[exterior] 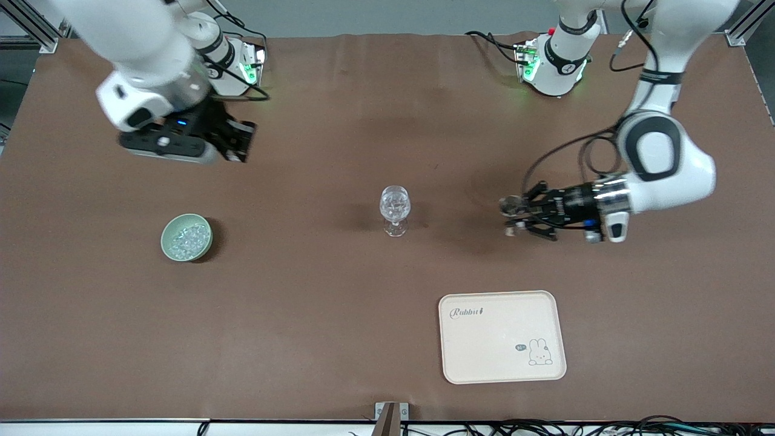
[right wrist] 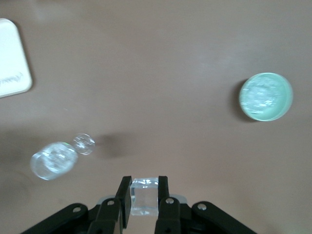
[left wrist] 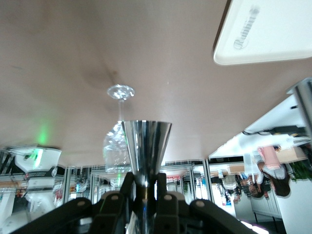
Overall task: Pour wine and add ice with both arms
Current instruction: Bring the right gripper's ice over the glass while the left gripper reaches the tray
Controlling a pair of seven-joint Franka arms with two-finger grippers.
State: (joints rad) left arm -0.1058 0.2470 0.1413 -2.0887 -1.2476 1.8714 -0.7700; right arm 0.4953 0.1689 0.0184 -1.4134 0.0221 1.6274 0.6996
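Ice: many tiny clear, glinting lumps, heaped in a pale green bowl set on the brown bench toward the right arm's end. In the right wrist view the ice shows as a glassy whitish mass filling the bowl.

A clear stemmed glass is stood upright near the bench's middle, well apart from the bowl, with glinting clear bits seen in its cup. The glass is also seen in the left wrist view, and in the right wrist view.

A cream tray with a rabbit print lies nearer the front camera than the glass, toward the left arm's end.

Right claw is held up over bare bench near the right arm's base; it is clamped on one clear ice cube, pinched between both fingers.

Left claw is held well above the bench beside the glass, toward the left arm's end; it is closed on a shiny metal cone-shaped cup, gripped at its narrow part, wide mouth pointed at the glass.
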